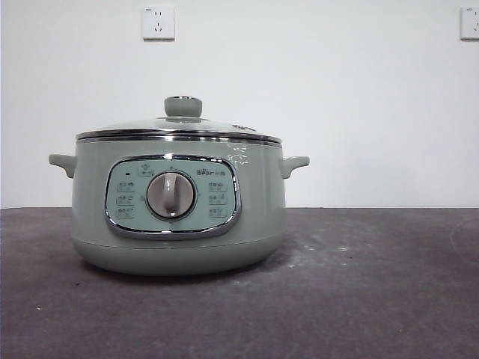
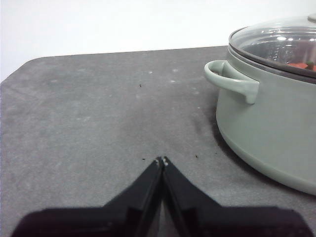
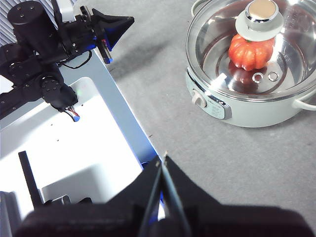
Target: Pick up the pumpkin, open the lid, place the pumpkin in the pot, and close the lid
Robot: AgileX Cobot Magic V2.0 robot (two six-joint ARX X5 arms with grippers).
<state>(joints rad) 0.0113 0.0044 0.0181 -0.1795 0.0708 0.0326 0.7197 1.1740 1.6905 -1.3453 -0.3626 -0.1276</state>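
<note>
Pumpkin [image 3: 252,51] in pot [image 1: 179,206], lid [image 1: 179,126] seated.
Left hand [image 2: 162,160] and right hand [image 3: 163,159] pinched closed, empty, well clear of pot. Risk looks low; a stray arm move could nudge the pot on the bench [image 1: 374,284].

1. From the front view, the pot [image 1: 178,206] wall hides its inside entirely, so the pumpkin cannot be seen there.
2. In the right wrist view, the lid [image 3: 256,49] knob [image 3: 258,19] covers the top of the pumpkin [image 3: 251,52]; its stem is hidden.
3. The left wrist view cuts the pot off at the picture's edge, showing only one handle [image 2: 231,81] and a red sliver through the glass.
4. The button panel [image 1: 172,196] labels are too small to read.
</note>
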